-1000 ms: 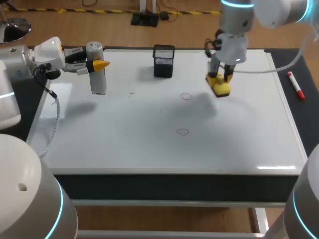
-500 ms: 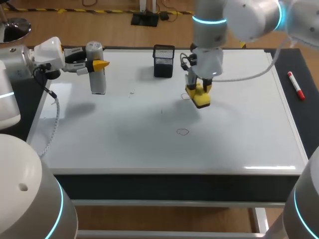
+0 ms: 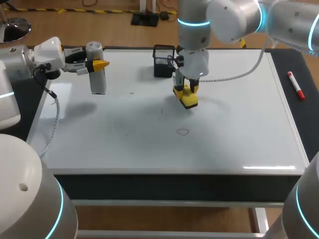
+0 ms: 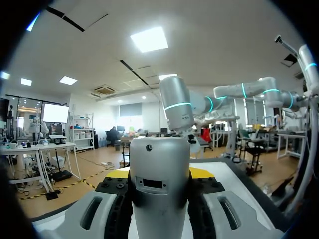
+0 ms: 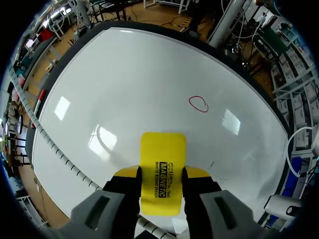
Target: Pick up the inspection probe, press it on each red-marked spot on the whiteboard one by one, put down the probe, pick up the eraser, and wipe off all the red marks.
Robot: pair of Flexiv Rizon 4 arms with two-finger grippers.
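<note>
The right gripper point(image 3: 185, 88) grips the yellow eraser point(image 3: 189, 100) a little above the whiteboard point(image 3: 239, 139), just in front of the black mesh holder point(image 3: 164, 60) that stands at the far edge. One red circle point(image 3: 183, 132) lies nearer to the front edge. The left gripper point(image 3: 98, 64) holds the grey probe point(image 3: 98, 79) near the far left corner. A red marker point(image 3: 296, 85) lies beside the right edge.

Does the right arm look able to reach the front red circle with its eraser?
Probably yes: the right end effector holds the eraser near the front red circle, only bare whiteboard between them.

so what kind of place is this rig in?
Looks like a robotics lab test bench: a whiteboard laid flat as the tabletop, the right end effector holding a yellow eraser, the left end effector holding the inspection probe, two red circles drawn.
</note>
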